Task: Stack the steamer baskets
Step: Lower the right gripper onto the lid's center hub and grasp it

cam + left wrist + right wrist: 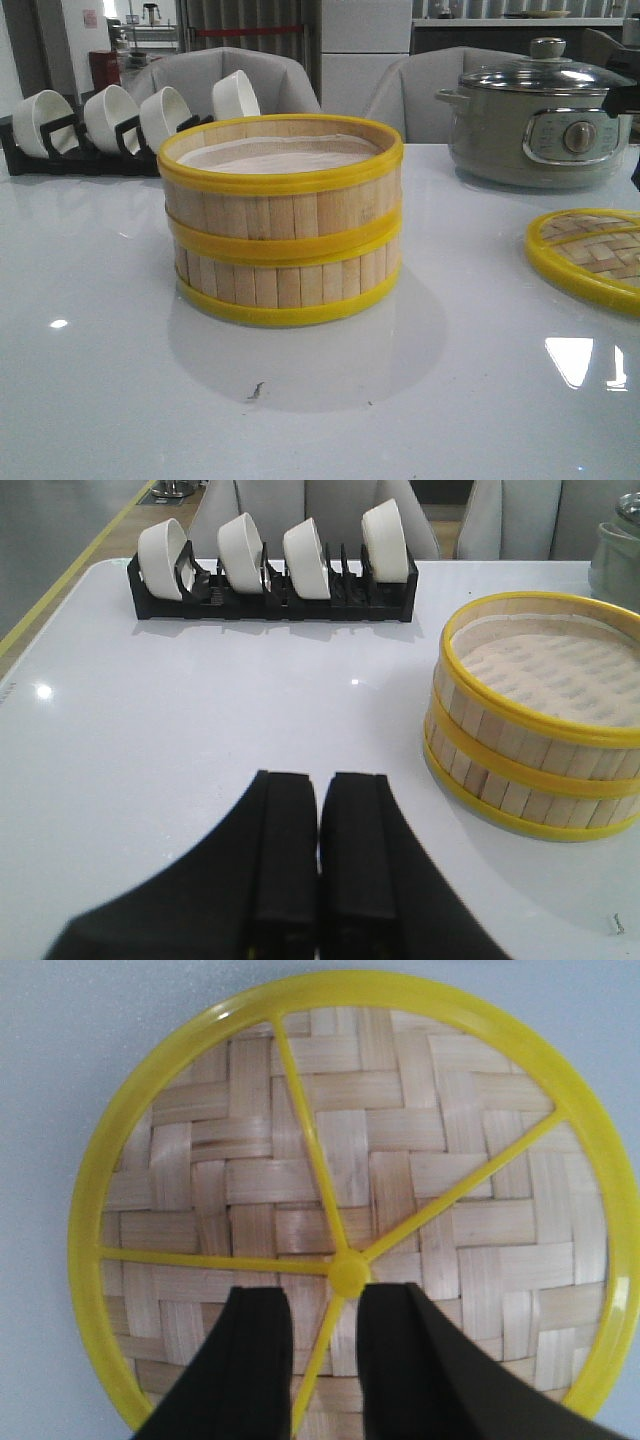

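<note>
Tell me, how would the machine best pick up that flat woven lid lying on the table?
By a yellow spoke beside the lid's hub, coming straight down from above. It lies flat with its spoked side up, so the rim sits low on the table, while a thin spoke fits between the fingers. The right pincer hangs there, slightly open, astride one spoke.

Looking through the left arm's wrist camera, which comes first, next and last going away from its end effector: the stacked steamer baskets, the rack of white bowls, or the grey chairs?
1. The stacked steamer baskets, nearest, off to one side of the left end effector, whose fingers are together.
2. The black rack of white bowls, straight ahead near the table's far edge.
3. The grey chairs, farthest, beyond the table.
</note>
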{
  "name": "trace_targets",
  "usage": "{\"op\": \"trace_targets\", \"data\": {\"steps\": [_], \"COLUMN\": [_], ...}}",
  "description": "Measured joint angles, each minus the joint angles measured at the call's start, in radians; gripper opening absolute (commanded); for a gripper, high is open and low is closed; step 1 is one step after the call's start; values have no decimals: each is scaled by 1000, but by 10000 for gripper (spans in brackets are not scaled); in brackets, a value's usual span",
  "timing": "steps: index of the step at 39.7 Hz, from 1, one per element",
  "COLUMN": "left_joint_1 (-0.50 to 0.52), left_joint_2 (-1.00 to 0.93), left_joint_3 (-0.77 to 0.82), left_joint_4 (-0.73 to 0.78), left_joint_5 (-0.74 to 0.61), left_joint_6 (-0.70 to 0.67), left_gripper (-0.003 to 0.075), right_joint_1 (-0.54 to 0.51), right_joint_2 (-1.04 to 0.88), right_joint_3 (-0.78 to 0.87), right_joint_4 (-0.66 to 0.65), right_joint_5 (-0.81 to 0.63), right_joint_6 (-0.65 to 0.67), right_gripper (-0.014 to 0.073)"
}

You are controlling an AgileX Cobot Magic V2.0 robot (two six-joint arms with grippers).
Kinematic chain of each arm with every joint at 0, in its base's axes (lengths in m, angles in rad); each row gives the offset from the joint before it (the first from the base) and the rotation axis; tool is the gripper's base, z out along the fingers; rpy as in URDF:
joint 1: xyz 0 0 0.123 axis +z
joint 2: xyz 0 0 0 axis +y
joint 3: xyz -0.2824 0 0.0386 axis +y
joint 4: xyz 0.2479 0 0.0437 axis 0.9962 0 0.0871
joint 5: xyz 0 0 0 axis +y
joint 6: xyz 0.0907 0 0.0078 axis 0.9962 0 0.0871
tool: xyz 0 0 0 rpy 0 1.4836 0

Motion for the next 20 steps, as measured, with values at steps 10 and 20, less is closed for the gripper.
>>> {"op": "trace_targets", "data": {"steps": [10,20], "left_joint_1": [0,0], "left_joint_2": [0,0], "left_joint_3": [0,0], "left_joint_4": [0,0], "left_joint_5": [0,0], "left_joint_6": [0,0], "left_gripper": [85,85], "right_joint_1": [0,0], "right_joint_2": [26,53], "right_joint_3": [-2,-2], "right_joint_4": [0,0], "right_joint_5": [2,2], "right_joint_6": [0,0], "right_gripper": [302,302]}}
